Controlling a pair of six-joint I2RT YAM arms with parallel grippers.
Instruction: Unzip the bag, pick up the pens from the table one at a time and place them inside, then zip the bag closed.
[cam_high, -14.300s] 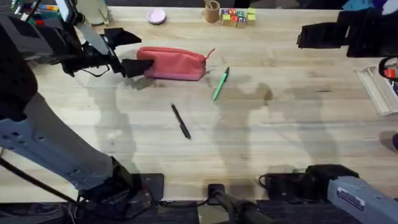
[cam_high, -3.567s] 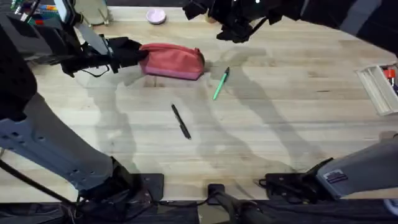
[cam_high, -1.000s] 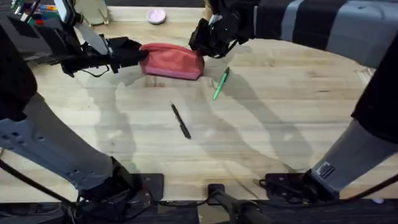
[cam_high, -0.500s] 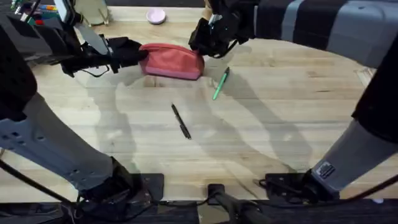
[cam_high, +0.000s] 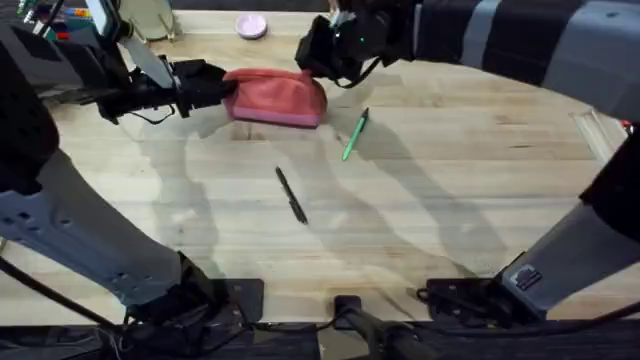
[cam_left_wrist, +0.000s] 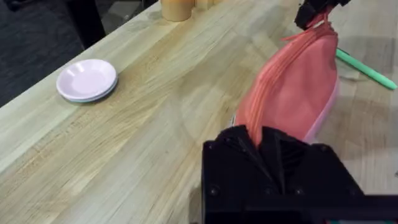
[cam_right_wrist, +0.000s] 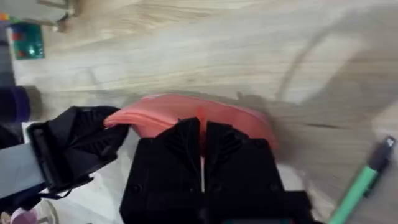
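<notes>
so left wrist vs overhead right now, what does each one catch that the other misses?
Left wrist alone: the closed zipper line running along the bag, seen from the end the left gripper pinches.

Overhead alone: the black pen lying on the table, and the colourful items at the far left corner.

Both: the bag, the green pen beside it, the pink dish at the far edge, and the right gripper at the bag's other end.

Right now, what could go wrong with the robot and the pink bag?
The right gripper pinches only a bit of fabric at the zipper end of the bag; it might slip off. The left gripper grips just the other end's fabric, so the bag might slide. The green pen lies close and could get bumped.
</notes>
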